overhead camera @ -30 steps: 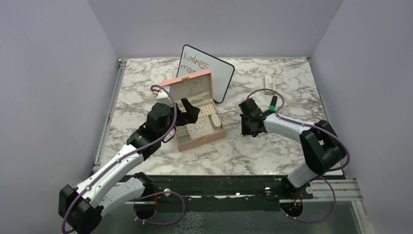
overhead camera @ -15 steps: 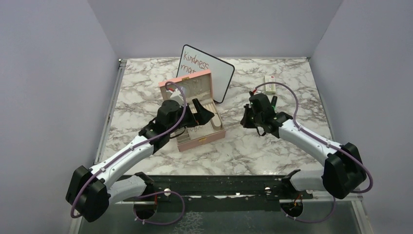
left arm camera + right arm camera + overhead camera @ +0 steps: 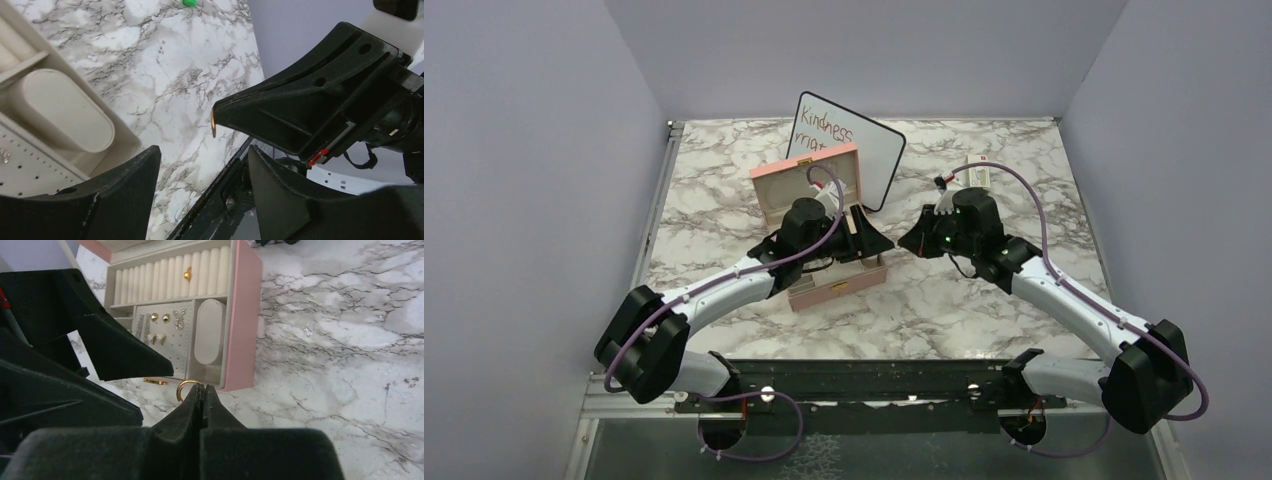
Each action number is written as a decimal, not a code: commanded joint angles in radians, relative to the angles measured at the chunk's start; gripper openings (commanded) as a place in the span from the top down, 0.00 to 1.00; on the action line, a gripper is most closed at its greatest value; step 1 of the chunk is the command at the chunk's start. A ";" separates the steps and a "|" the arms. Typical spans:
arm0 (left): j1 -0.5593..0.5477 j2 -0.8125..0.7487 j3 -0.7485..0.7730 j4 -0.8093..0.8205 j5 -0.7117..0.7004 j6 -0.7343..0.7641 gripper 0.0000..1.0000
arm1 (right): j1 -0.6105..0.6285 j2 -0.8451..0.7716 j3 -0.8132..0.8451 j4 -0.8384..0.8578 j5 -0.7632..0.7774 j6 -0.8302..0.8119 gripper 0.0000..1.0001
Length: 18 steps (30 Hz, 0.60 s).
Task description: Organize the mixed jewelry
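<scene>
The pink jewelry box (image 3: 832, 285) stands open in the middle of the table. In the right wrist view its pink wall (image 3: 244, 315) frames a ring roll holding one gold ring (image 3: 187, 274), and several small gold earrings (image 3: 160, 318) sit on the perforated pad. My right gripper (image 3: 202, 389) is shut on a gold ring (image 3: 183, 388), just right of the box (image 3: 907, 243). My left gripper (image 3: 202, 165) is open and empty, facing the right gripper's tip (image 3: 879, 243). The held ring also shows in the left wrist view (image 3: 213, 124). A gold clasp sits on the front of the box.
A whiteboard (image 3: 864, 150) with red writing leans behind the box. A small white-green packet (image 3: 979, 172) lies at the back right. The box lid (image 3: 809, 175) stands upright. The marble table (image 3: 1024, 200) is walled on the left, back and right.
Both arms have swung toward each other. My left gripper moved right over the box. My right gripper turned left to meet it, tips now almost touching.
</scene>
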 commanded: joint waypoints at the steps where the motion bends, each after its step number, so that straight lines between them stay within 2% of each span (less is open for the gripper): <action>1: -0.018 0.037 0.062 0.082 0.058 -0.018 0.40 | -0.005 -0.014 0.004 0.056 -0.093 0.018 0.99; 4: -0.022 0.053 0.057 0.087 0.063 -0.022 0.57 | -0.005 -0.019 0.004 0.064 -0.105 0.029 0.99; 9: -0.022 0.063 0.051 0.091 0.070 -0.021 0.75 | -0.005 -0.022 0.003 0.071 -0.110 0.043 0.99; 14: -0.022 0.067 0.057 0.091 0.062 -0.012 0.87 | -0.004 -0.019 0.000 0.076 -0.116 0.045 0.99; 16: -0.022 0.070 0.060 0.093 0.060 -0.006 0.99 | -0.005 -0.020 -0.002 0.078 -0.121 0.041 0.99; 18: -0.022 0.071 0.065 0.093 0.062 0.002 1.00 | -0.005 -0.025 -0.009 0.084 -0.118 0.039 0.99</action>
